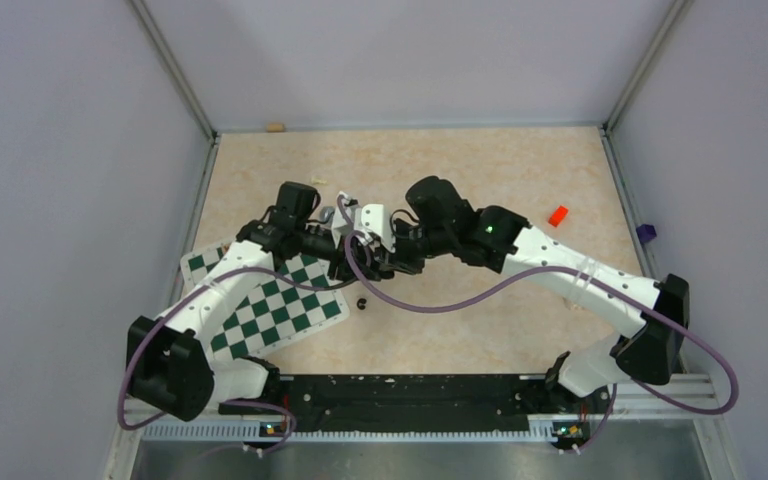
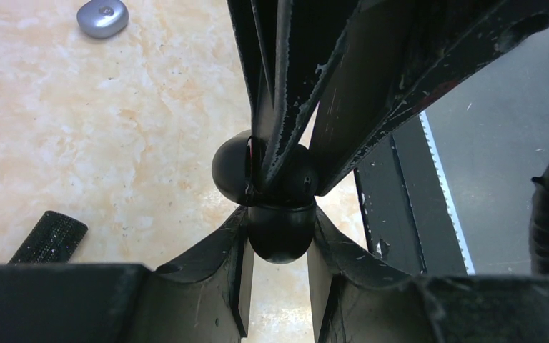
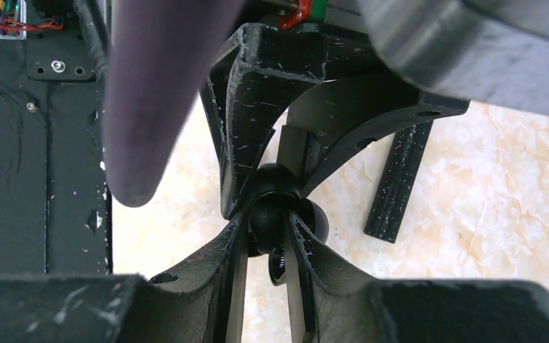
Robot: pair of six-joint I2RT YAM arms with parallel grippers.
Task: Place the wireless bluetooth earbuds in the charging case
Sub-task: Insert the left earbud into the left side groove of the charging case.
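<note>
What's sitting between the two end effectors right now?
A rounded black earbud. The left end effector and right end effector meet tip to tip and both pinch it. Both wrist views show this.

Chessboard left; red block far right.

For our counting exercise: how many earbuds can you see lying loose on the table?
1. The silver-grey charging case lies on the table beyond the left arm's wrist; a black earbud lies off the chessboard's right corner. Others may be hidden under the arms.
</note>
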